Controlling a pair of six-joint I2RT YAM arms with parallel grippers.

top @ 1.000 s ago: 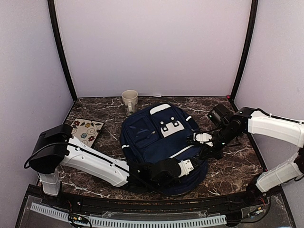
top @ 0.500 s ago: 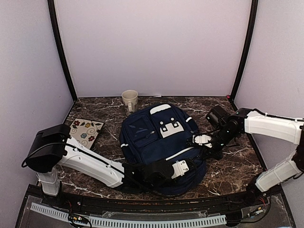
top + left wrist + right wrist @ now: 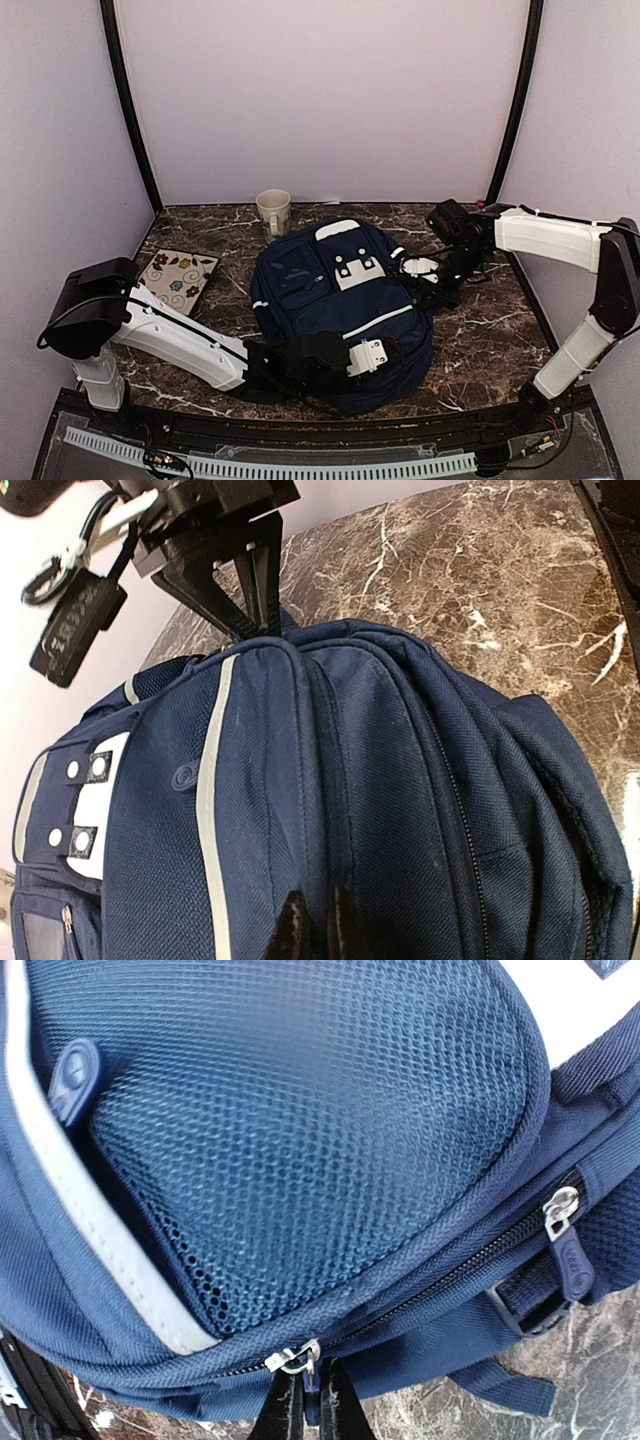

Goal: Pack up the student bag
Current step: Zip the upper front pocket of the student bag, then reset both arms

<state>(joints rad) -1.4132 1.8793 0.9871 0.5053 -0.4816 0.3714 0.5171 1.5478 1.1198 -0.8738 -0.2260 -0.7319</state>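
step, likely: zipping | student bag [image 3: 340, 300] flat, just nearer than mug [image 3: 273, 210] | right gripper [image 3: 310, 1400] narrow, pinching zipper pull [image 3: 303, 1365], right of mug; left gripper [image 3: 318, 930] narrow on bag fabric, end farthest from mug | draw pull along track; left braces fabric

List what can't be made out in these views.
Inside of the student bag: every view, its fabric covers it.
What the left gripper pinches: left wrist view, bottom edge cuts the fingers; top view, too small.
The right gripper beyond its tips at the zip pull: right wrist view, bottom edge.
Kind of the floral item: top view, too small.
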